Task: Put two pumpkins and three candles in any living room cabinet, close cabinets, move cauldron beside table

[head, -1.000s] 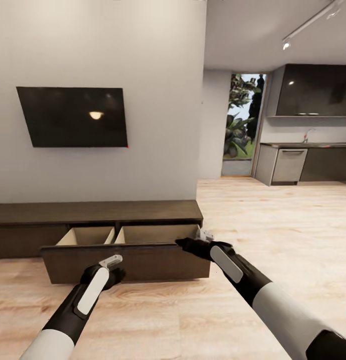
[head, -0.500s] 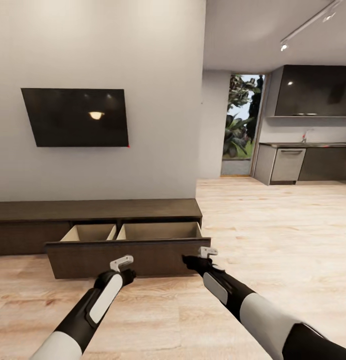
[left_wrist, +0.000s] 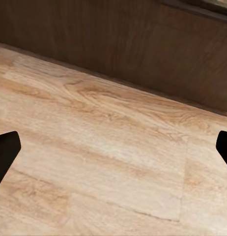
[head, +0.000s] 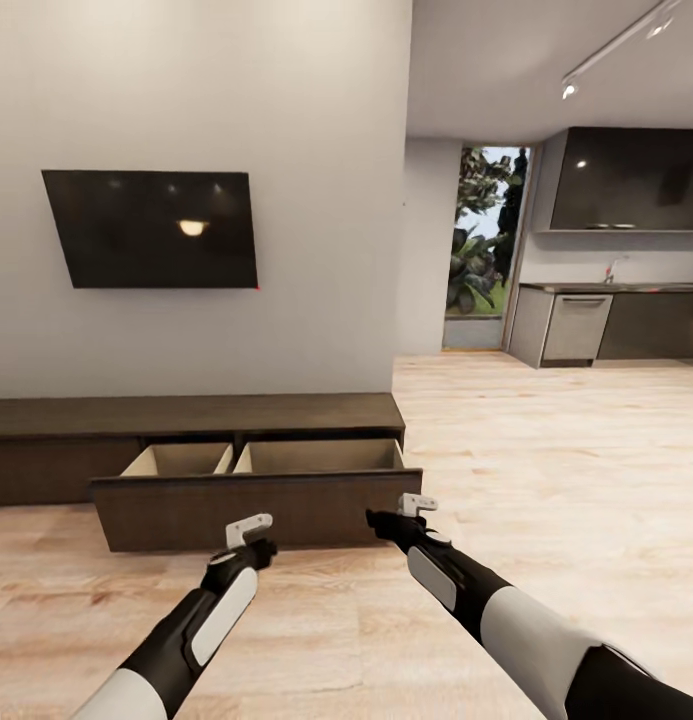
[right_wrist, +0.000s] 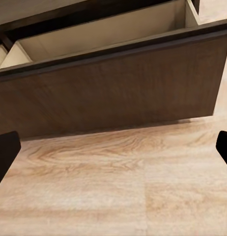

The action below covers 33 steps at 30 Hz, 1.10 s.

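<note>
Both arms reach forward and low from the bottom of the head view, white upper sleeves passing into black forearms with grey panels. The left gripper (head: 248,530) and right gripper (head: 401,510) are level with each other and well apart. In each wrist view the 2 dark fingertips sit far apart, holding nothing.

The cabinet (head: 186,420) is dark brown with faint wood grain; its open drawer (head: 256,505) has a pale beige interior. The floor (head: 546,460) is light honey-coloured wood with streaky grain. Both arms are white, then black toward each black tool, topped with light grey.
</note>
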{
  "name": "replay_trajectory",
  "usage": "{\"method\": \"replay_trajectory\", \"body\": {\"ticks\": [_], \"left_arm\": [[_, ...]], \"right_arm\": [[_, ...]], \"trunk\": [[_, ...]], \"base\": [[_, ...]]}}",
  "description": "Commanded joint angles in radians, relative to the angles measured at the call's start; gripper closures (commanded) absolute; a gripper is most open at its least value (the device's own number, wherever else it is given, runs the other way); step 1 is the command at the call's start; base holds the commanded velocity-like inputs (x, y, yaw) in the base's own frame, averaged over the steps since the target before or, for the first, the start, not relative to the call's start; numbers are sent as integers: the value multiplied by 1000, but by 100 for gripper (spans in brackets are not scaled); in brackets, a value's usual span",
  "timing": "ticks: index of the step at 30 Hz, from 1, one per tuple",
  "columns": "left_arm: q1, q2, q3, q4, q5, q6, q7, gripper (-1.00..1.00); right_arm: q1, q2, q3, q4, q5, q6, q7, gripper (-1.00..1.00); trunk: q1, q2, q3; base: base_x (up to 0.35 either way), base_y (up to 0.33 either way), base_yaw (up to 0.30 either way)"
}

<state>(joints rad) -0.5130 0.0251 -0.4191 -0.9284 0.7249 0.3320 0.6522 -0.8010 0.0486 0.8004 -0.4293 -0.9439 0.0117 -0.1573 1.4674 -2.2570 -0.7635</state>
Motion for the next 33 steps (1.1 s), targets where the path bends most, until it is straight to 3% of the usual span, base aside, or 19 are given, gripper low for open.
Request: {"method": "replay_trajectory", "body": {"ticks": [1,5,10,13,16,21,27,33], "left_arm": [[-1,-2,-15,0,-8,-3,8,-100],[-1,1,-45,3,-30,-14,9,-100],[-1,2,-59,5,-43,-31,9,-100],[-1,2,-63,5,-69,-32,9,-100],[-1,2,-64,3,-94,-34,9,-100],[0,3,-64,-5,-104,-58,9,-100],[1,4,-74,-8,-117,-69,10,-100],[1,4,-76,-27,-127,-70,12,-100]], "right_arm": [[-1,-1,8,-2,-5,-1,-8,-100],[-1,0,8,-2,-5,-15,-8,-100],[-1,-1,9,0,-7,-42,-8,-100],[0,0,9,0,-4,-53,-8,-100],[0,0,9,9,12,-56,-10,-100],[0,2,10,25,27,-61,-10,-100],[0,3,15,61,92,-94,-13,-100],[0,3,17,85,108,-101,-12,-100]], "trunk": [[4,-8,-4],[19,-36,-17],[38,-71,-33],[50,-92,-42],[61,-113,-51],[80,-148,-67],[103,-190,-86],[126,-232,-105]], "base": [[0,0,0],[0,0,0],[0,0,0],[0,0,0],[0,0,0],[0,0,0],[0,0,0],[0,0,0]]}}
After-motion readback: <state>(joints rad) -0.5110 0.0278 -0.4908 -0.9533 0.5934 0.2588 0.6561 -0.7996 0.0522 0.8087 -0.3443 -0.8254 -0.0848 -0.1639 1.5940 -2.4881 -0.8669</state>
